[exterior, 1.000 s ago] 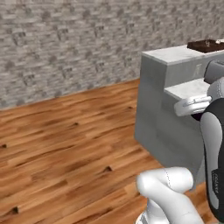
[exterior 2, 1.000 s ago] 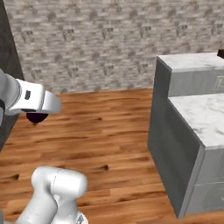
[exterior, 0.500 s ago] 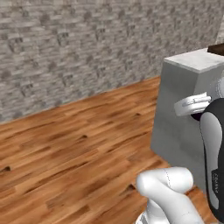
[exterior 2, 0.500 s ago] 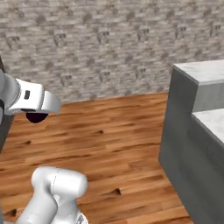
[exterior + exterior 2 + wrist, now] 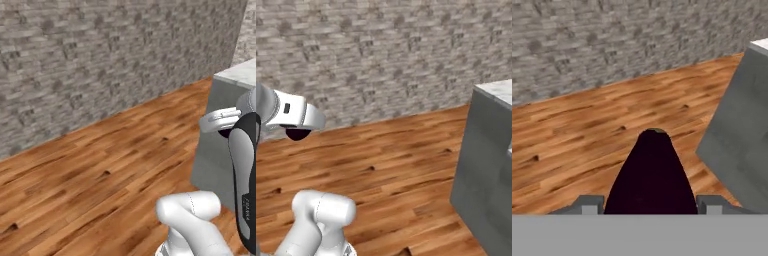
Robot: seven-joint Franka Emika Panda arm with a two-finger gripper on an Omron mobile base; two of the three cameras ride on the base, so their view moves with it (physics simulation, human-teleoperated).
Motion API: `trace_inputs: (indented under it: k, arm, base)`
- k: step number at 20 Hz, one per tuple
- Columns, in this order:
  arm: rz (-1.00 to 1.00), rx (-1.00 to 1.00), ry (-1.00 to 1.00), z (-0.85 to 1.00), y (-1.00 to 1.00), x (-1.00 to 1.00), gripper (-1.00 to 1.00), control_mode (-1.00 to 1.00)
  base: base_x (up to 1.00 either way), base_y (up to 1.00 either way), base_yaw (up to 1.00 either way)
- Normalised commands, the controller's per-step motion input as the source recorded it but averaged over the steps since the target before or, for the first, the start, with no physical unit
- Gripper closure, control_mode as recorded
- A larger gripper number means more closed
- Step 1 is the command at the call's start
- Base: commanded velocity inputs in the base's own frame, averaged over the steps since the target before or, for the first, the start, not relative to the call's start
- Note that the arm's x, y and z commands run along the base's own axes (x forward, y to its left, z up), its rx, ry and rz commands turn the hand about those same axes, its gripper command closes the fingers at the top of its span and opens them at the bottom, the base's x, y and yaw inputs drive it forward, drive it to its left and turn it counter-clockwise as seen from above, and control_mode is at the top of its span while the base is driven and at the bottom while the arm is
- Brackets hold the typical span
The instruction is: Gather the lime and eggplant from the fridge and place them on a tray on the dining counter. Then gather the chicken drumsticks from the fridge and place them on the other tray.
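Gripper closed on the eggplant, carried above the floor.

In your hand view, the dark purple, teardrop-shaped eggplant (image 5: 651, 175) sits between the two grey fingertips (image 5: 587, 204) of the two-finger gripper (image 5: 649, 204), which clamp it from both sides; its narrow greenish end points away from the camera. In your right base view, the eggplant's dark underside (image 5: 297, 134) shows just below the white hand. Beneath the load you see the brown wooden plank floor (image 5: 587, 135). To the right stands the grey counter block with a pale marble top (image 5: 488, 165), near the arm. Farthest away, the grey stone-brick wall (image 5: 100, 55) spans the background.
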Motion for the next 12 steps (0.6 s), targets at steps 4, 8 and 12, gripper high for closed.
trace_inputs:
  k: [4, 8, 12]
  arm:
    - [0.0, 0.0, 0.0, 0.0, 0.0, 0.0, 1.0, 1.0]
    - [0.0, 0.0, 0.0, 0.0, 0.0, 0.0, 1.0, 1.0]
    - [0.0, 0.0, 0.0, 0.0, 0.0, 0.0, 1.0, 1.0]
  base:
    - [1.0, 0.91, -0.26]
    - [1.0, 0.82, -0.26]
    - [1.0, 0.74, -0.28]
